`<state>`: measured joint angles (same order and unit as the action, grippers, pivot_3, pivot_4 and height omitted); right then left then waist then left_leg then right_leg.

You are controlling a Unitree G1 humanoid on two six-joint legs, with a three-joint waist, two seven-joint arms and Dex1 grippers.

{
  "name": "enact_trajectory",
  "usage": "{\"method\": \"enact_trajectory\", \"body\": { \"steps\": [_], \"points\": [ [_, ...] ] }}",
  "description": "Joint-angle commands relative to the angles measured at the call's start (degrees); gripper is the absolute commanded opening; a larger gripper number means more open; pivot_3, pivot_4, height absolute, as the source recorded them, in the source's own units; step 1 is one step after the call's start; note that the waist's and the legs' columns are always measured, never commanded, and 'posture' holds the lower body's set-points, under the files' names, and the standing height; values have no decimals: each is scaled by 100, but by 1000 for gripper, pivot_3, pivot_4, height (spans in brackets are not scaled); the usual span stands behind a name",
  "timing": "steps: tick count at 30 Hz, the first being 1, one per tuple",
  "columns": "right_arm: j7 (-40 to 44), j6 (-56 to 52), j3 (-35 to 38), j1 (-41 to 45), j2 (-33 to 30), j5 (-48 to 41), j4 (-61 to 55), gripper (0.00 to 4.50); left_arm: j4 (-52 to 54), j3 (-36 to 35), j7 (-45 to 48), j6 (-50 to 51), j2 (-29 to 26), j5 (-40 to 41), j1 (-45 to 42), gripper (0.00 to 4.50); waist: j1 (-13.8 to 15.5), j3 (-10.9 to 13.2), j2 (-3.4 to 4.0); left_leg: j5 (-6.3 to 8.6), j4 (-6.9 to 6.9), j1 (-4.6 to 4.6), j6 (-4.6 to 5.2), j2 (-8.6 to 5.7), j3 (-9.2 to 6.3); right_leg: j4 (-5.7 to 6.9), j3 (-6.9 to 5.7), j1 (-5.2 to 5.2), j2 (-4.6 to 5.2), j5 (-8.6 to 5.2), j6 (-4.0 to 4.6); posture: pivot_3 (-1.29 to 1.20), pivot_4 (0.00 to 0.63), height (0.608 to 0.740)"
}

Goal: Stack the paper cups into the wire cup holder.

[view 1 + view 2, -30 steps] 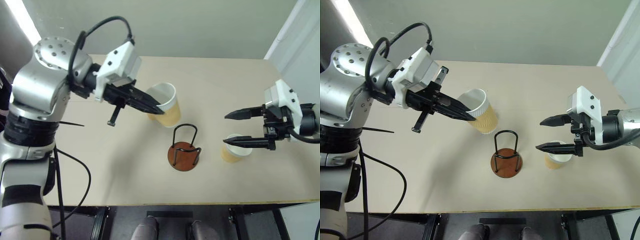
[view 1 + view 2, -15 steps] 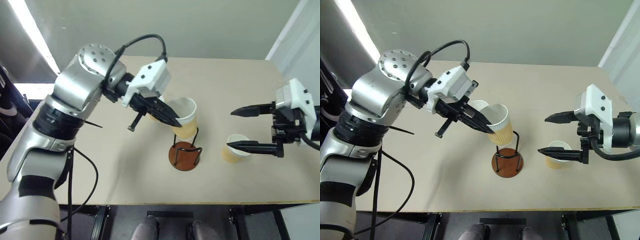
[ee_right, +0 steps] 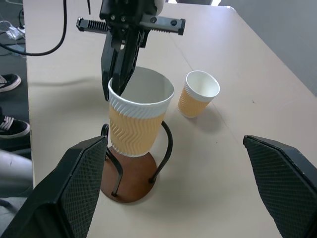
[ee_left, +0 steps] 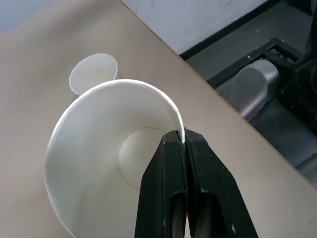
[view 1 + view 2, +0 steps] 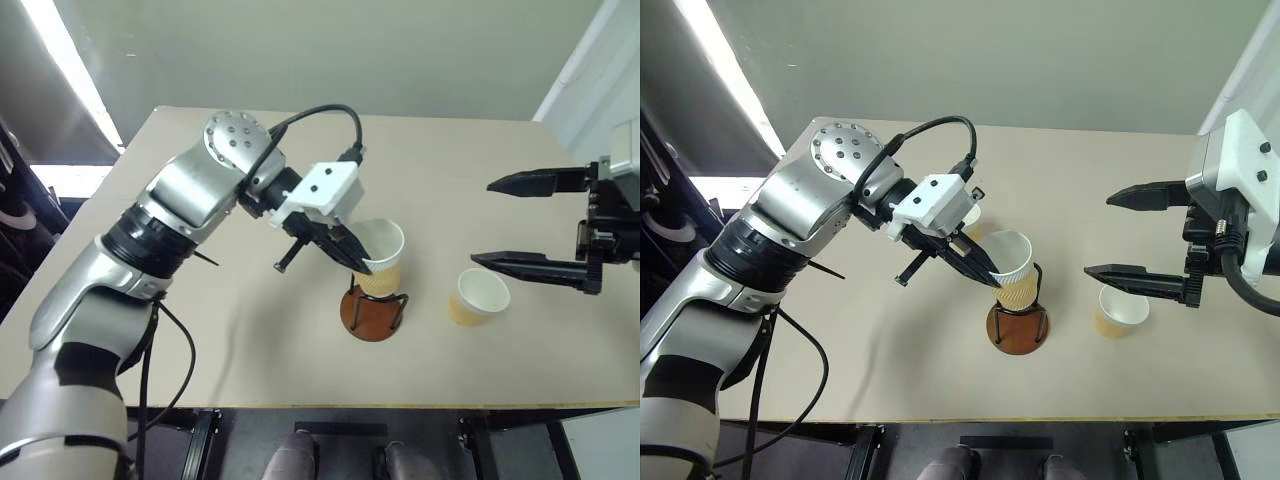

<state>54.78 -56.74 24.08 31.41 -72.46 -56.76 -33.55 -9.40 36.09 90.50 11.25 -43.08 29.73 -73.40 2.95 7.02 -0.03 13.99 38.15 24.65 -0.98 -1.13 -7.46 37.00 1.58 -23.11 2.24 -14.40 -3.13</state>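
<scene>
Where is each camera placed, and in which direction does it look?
Left and right eye views: on the head, looking down at the table; both arms show.
Left wrist view: along the left gripper, shut on the held cup's rim.
Right wrist view: between the open right gripper's fingers, toward the wire cup holder.
Shared: the held cup at the holder shows in the eye views and the right wrist view.
</scene>
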Motion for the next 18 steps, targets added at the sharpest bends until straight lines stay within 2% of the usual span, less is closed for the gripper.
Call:
{"method": "enact_trajectory", "body": {
  "steps": [1,8,18],
  "points": [
    [-121,11,257,15,-103,-116,-54,4477,-53,0,200,-164,40,41,-220,0,13,0,0,0,1,2,1,0,0,0,0,0,0,0,-1,0,150,740],
    [-178,89,175,0,-102,-101,-55,4477,-144,-98,200,-92,286,-171,-88,0,46,0,0,1,12,24,2,-3,0,1,0,-17,1,4,-8,0,150,740],
    [-369,400,63,-284,62,329,-76,4500,-25,-691,200,302,567,-116,31,3517,49,0,0,1,17,30,3,-5,1,3,2,-23,2,7,-14,0,150,740]
  ]
}}
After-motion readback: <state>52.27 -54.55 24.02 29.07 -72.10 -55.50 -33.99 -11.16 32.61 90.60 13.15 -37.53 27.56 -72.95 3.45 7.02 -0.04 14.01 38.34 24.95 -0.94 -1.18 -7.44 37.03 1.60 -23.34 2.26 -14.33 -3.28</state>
